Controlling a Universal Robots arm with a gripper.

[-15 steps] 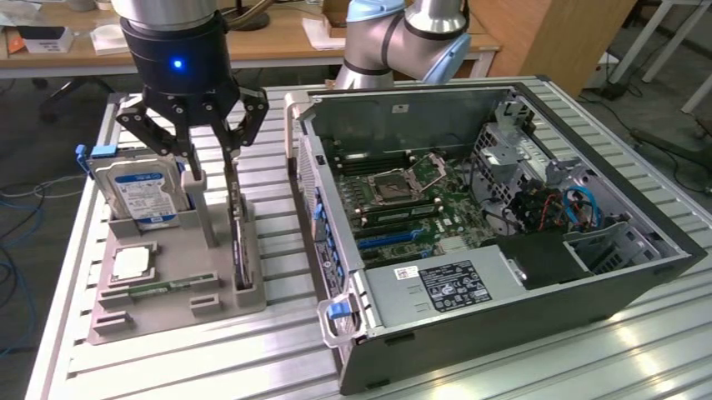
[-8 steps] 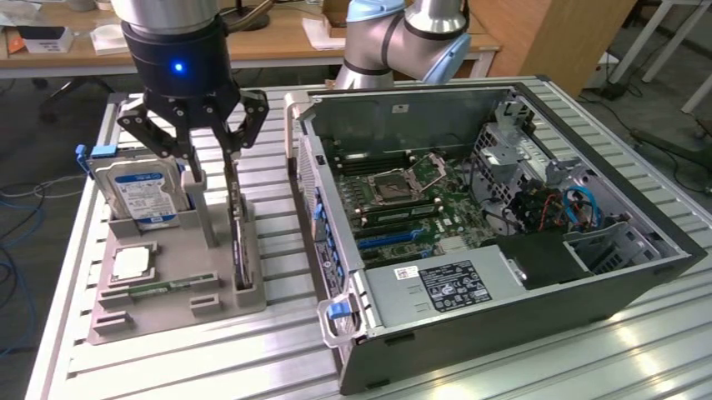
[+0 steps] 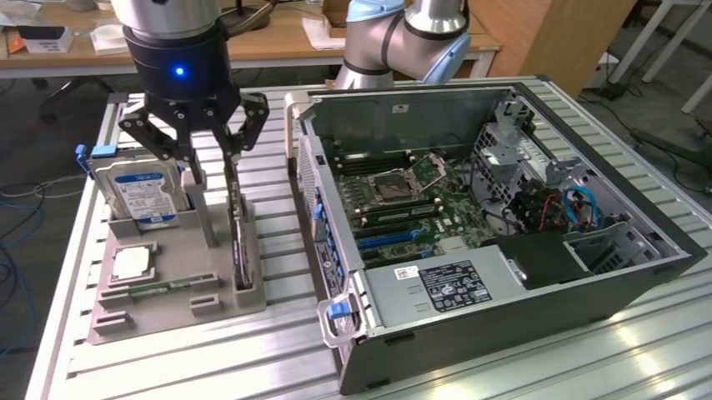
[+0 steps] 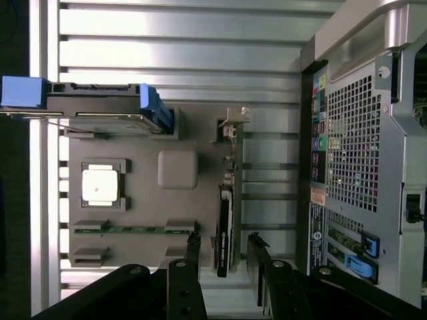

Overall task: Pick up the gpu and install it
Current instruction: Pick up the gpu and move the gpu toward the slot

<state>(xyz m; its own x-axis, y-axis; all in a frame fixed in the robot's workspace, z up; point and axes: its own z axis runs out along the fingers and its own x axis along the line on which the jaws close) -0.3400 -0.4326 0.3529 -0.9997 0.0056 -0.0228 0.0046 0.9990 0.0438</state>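
Observation:
The gpu (image 3: 240, 250) stands on edge in a slot of the grey holder (image 3: 167, 315), a thin dark card with its silvery bracket at one end. My gripper (image 3: 219, 185) hangs right over it, open, one finger on each side of the card's upper edge and not closed on it. In the wrist view the gpu (image 4: 224, 220) runs between the two black fingertips (image 4: 193, 241), with clear gaps on both sides of my gripper (image 4: 223, 240). The open computer case (image 3: 501, 208) with its green motherboard (image 3: 401, 200) lies at the exterior view's right.
The holder also carries a silver hard drive (image 3: 139, 196) with a blue-white label, a square processor (image 3: 132, 262) and a narrow memory stick (image 3: 167, 289). The case's rear panel (image 4: 360, 133) sits close beside the holder. A second arm (image 3: 401, 33) stands behind the slatted metal table (image 3: 200, 367).

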